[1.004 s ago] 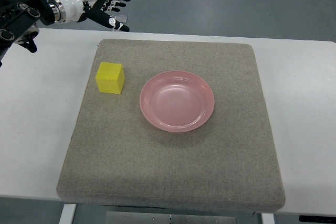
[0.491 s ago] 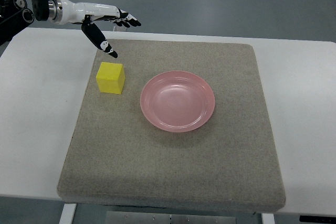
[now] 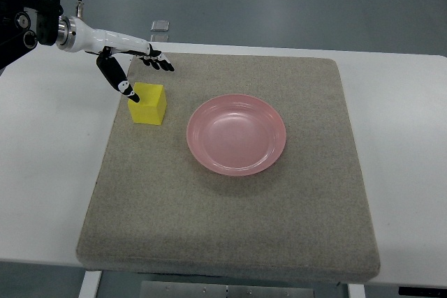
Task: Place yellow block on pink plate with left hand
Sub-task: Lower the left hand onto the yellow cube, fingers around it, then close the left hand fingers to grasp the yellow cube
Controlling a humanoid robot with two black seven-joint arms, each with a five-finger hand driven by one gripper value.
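- Reaching step: left hand [image 3: 131, 68] spread around nothing, thumb at yellow block's [image 3: 147, 103] left edge, fingers beyond its far side.
- Block resting on grey mat [image 3: 230, 242], just left of pink plate [image 3: 236, 135].
- Next, likely: lower, close on block, lift, carry right to plate.

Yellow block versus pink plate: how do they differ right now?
The yellow foam-like cube block is small, boxy and sharp-edged; the round pink plastic plate is wider, shallow and empty. The block sits at the mat's left with the left hand open over it; the plate lies near the centre, untouched. Both rest on the grey felt mat.
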